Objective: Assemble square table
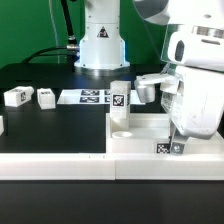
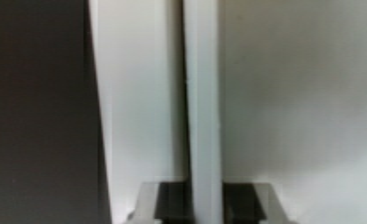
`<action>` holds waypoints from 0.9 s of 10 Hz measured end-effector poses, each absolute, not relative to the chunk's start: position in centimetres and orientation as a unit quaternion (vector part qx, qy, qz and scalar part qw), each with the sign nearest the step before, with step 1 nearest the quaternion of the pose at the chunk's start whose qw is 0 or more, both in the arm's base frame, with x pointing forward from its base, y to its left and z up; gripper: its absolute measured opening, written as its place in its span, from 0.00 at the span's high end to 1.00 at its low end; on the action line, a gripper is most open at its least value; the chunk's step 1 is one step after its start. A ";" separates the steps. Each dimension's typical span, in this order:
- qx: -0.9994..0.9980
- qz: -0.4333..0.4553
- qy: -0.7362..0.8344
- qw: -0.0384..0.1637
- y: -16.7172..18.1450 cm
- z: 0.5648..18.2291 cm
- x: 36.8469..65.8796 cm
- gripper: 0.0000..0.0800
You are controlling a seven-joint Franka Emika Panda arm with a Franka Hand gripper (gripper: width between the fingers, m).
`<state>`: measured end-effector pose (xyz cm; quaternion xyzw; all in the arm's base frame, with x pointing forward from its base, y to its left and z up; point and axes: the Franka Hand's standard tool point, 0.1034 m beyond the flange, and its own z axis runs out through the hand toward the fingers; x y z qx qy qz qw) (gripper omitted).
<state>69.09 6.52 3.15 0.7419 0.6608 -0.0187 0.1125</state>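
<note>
gripper (image 1: 177,138) clamped on tabletop (image 1: 135,143) rim, pads either side; probably to hold it against the rail (image 1: 55,162); legs (image 1: 46,96) loose on counter (image 1: 60,125)

From my console I see the arm's glossy white rounded shell (image 1: 196,85); a dark grey joint cap (image 1: 150,10) sits above it; the white tapered base column (image 1: 101,42) is smooth and bears a warning-triangle sticker; thin black cables (image 1: 66,20) run beside it; the tool (image 2: 199,200) shows dark, blurred fingers (image 2: 244,200).
</note>
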 end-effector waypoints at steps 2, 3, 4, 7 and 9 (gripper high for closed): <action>0.740 -0.021 0.662 0.115 6.4 3.2 69.2 0.92; 0.741 -0.021 0.662 0.115 6.3 3.2 69.2 0.92; 0.741 -0.021 0.662 0.115 6.3 3.2 69.2 0.80; 0.741 -0.021 0.661 0.115 6.2 3.2 69.2 0.39; 0.741 -0.021 0.661 0.115 6.2 3.2 69.2 0.20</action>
